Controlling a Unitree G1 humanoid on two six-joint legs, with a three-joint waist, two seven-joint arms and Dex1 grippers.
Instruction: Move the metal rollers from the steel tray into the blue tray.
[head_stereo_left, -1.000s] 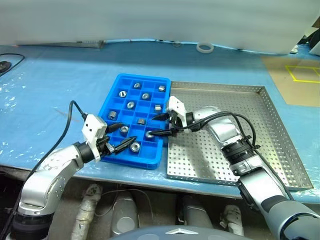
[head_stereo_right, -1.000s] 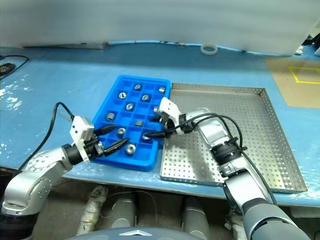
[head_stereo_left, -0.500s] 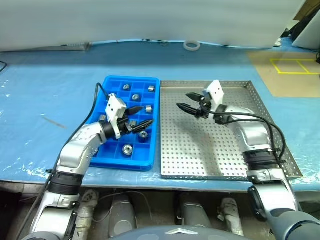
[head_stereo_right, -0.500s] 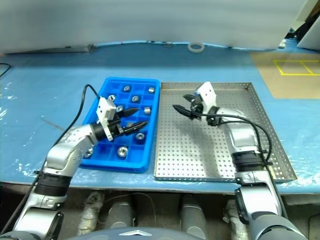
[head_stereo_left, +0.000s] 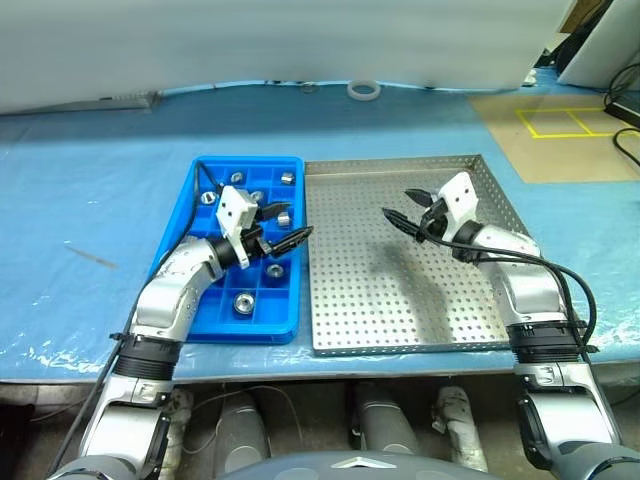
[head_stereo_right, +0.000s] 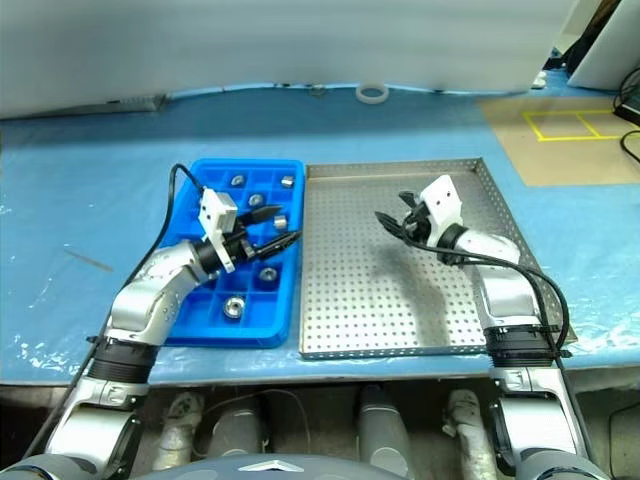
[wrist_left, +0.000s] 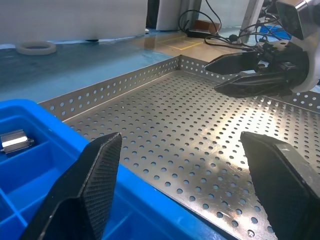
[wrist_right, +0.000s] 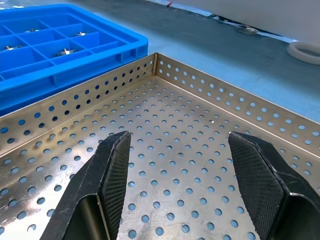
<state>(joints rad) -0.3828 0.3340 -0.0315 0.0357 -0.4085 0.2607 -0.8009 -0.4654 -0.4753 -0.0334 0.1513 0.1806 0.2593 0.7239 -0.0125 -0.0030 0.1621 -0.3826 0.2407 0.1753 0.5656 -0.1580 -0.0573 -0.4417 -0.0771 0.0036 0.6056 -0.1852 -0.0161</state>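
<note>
Under the open, empty left pincer (head_stereo_left: 291, 231) the metal rollers (head_stereo_left: 243, 303) sit in the blue tray (head_stereo_left: 178, 325), steel tray (head_stereo_left: 400, 300) bare beneath the open right pincer (head_stereo_left: 404, 210); they look heavy, slick, so pinch across the sides.

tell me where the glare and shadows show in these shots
Left wrist view: a bright sheen on the steel tray floor under the right gripper. Left eye view: a soft dark shadow on the tray floor below that gripper. Right wrist view: reflections brighten the tray's perforated wall; the white tape ring looks soft.
</note>
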